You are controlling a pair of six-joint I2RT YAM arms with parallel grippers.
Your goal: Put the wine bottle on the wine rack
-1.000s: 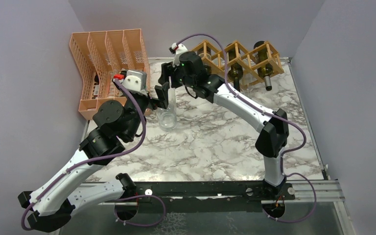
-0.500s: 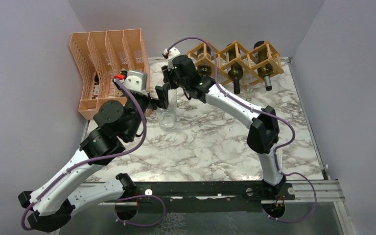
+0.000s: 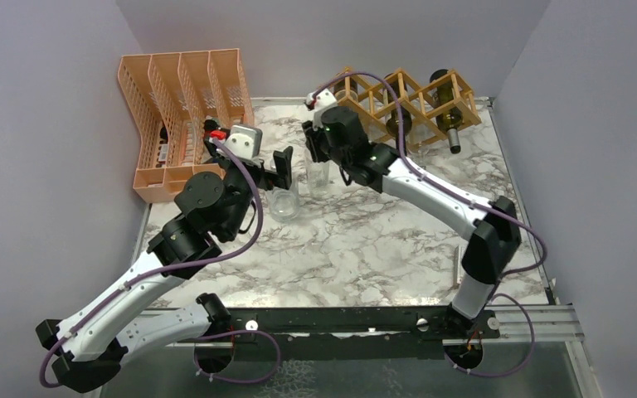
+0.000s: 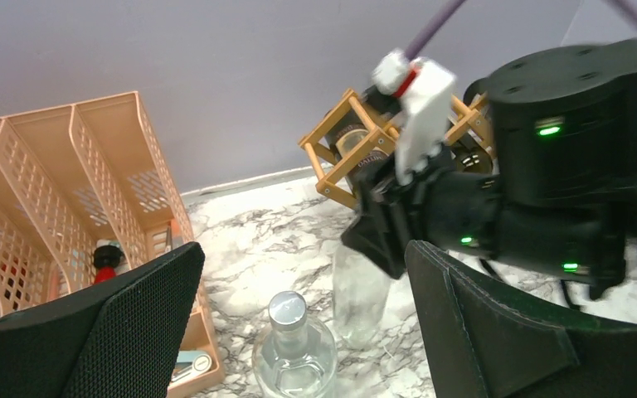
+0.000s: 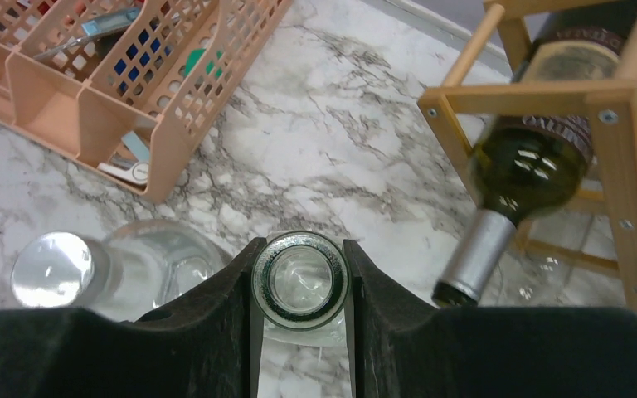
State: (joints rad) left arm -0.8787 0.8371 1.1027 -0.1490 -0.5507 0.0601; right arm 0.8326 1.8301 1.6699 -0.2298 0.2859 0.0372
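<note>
My right gripper (image 5: 300, 249) is shut on the open mouth of a clear glass wine bottle (image 5: 300, 286), which it holds upright. In the top view that gripper (image 3: 317, 153) and the bottle (image 3: 318, 178) are near the table's back middle. I cannot tell if the bottle's base touches the table. The light wooden wine rack (image 3: 398, 91) stands at the back right with dark bottles in its cells; it also shows in the right wrist view (image 5: 614, 108). My left gripper (image 3: 286, 168) is open and empty, just left of the held bottle (image 4: 361, 290), its black fingers (image 4: 91, 332) spread wide.
A second clear bottle with a silver cap (image 3: 283, 203) stands below my left gripper and shows between its fingers (image 4: 294, 348). A peach mesh organizer (image 3: 178, 116) holding small items fills the back left. A dark green bottle (image 5: 531, 166) pokes neck-down out of the rack.
My right gripper has moved right with the clear bottle, away from the capped bottle and my left gripper. My left arm has shifted a little to the right.
</note>
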